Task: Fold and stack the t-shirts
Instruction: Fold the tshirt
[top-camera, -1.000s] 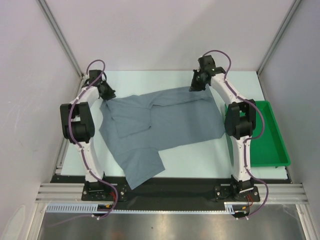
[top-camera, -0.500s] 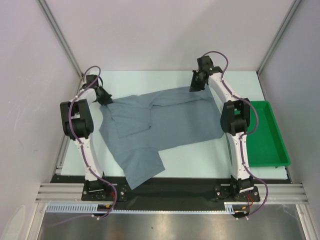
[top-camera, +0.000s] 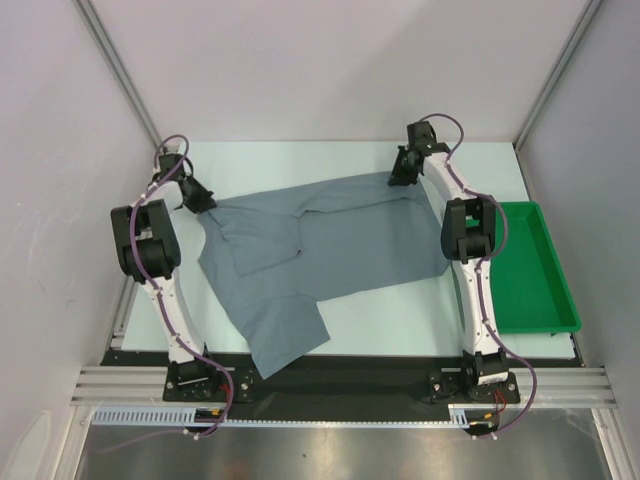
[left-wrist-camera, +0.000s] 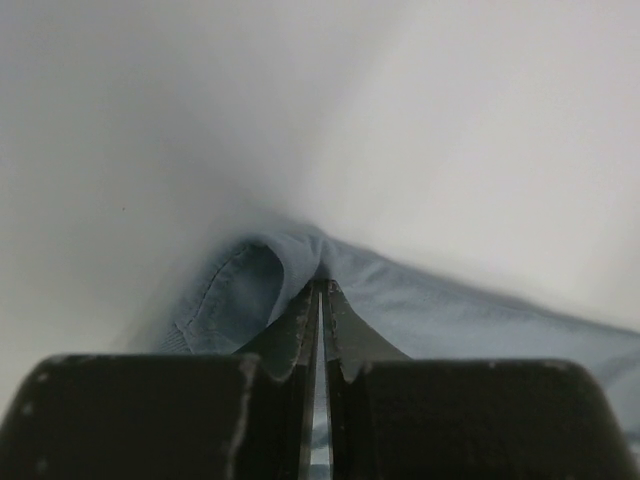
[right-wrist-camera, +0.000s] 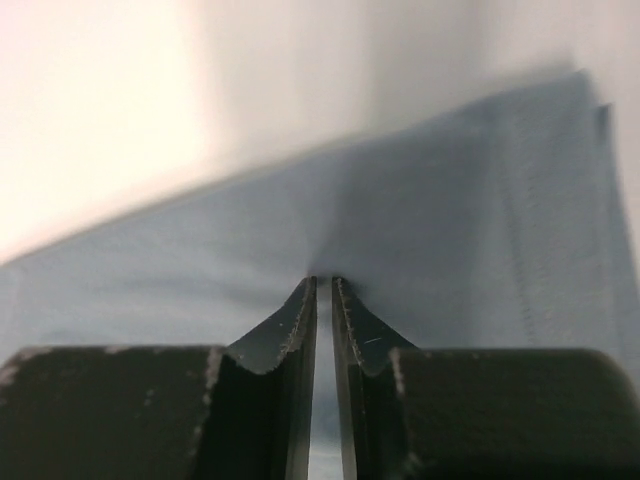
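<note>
At the far edge, our left tool (left-wrist-camera: 320, 287) clenches the t-shirt (top-camera: 330, 240); whether the right tool (right-wrist-camera: 324, 283) grips, we cannot tell; we should pull evenly.

Overhead view is bright and even, soft light from above, barely a shadow around the t-shirt (top-camera: 320, 240) on the pale table (top-camera: 300, 155), and a dull sheen on the metal strip (top-camera: 330, 450) at the bottom. Left wrist view: dark left fingers (left-wrist-camera: 290, 335) fairly crisp, cloth beyond soft, background a milky blur. Right wrist view: warm glare top left, cloth smeared, right fingers (right-wrist-camera: 280, 335) sharp
</note>
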